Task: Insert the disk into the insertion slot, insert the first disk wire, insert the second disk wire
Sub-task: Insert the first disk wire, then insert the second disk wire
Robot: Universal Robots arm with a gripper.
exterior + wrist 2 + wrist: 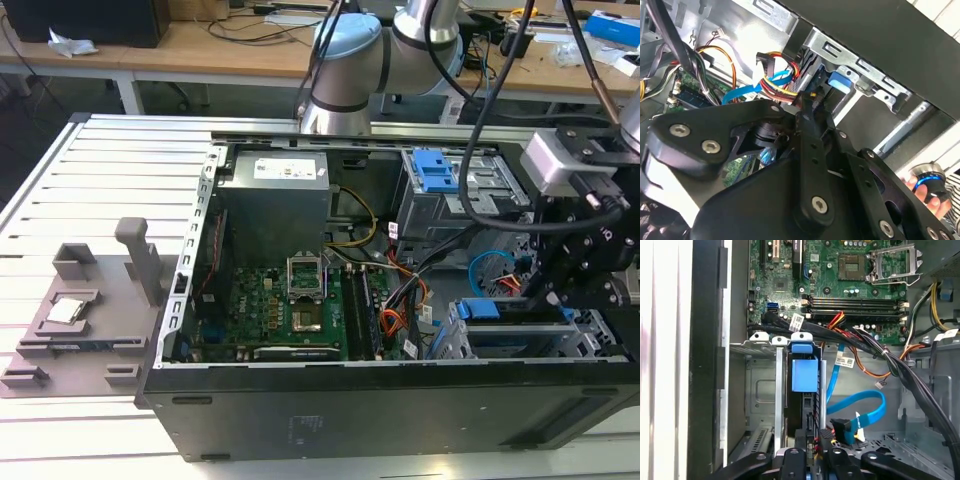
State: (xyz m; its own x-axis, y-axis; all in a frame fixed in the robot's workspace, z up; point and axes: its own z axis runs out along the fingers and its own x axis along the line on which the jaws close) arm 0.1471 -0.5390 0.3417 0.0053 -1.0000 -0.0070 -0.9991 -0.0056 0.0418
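The disk [485,308], framed in its blue carrier [804,374], sits edge-on inside the insertion slot [760,390], a grey metal cage [602,338] at the case's front corner on the exterior view's right. My gripper [560,295] hangs just above that cage. In the second wrist view the gripper [805,102] is shut on the connector of a red, yellow and black disk wire [785,85], close to the carrier's blue tab [840,82]. A flat blue disk wire [865,407] loops loose beside the disk, its black plug [841,429] near the gripper [812,456].
A taller grey cage with a blue tab [435,170] stands behind. The green motherboard [290,310] and black cable bundles [880,352] fill the open case. A grey fixture [90,300] lies on the slatted table. A hand holds a blue-lit knob [930,187].
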